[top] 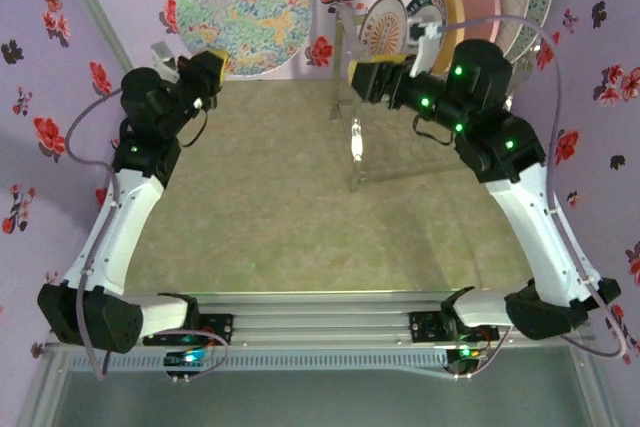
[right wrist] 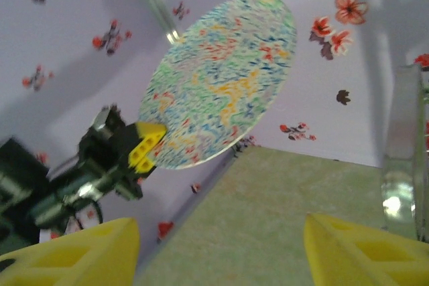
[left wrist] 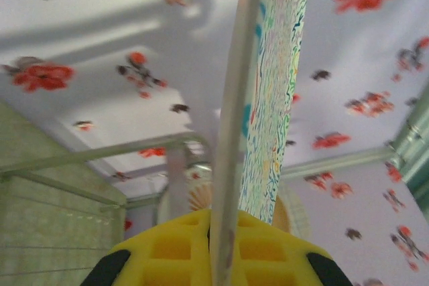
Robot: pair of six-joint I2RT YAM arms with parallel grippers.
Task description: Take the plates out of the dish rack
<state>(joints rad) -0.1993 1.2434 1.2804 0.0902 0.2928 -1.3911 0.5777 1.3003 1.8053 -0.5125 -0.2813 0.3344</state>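
My left gripper [top: 207,74] is shut on the lower edge of a multicolour speckled plate [top: 243,12], held up against the back wall at the far left. From the left wrist this plate [left wrist: 275,65] runs edge-on out of the yellow fingers [left wrist: 174,252]. The dish rack [top: 357,142] stands far right with several plates upright in its top: orange-sunburst [top: 384,27], green-rimmed [top: 424,2], yellow [top: 446,17], pink [top: 480,5]. My right gripper [top: 362,78] hangs open at the rack's left end, nothing between its fingers [right wrist: 362,252]. Its camera sees the held plate [right wrist: 221,78] and the left gripper [right wrist: 144,147].
Floral purple walls [top: 40,97] close in the green table mat [top: 300,217] at the back and sides. The rack's chrome leg [right wrist: 402,165] stands close on the right of the right gripper's view. A rack tube [left wrist: 100,155] and the sunburst plate [left wrist: 200,197] lie behind the right gripper.
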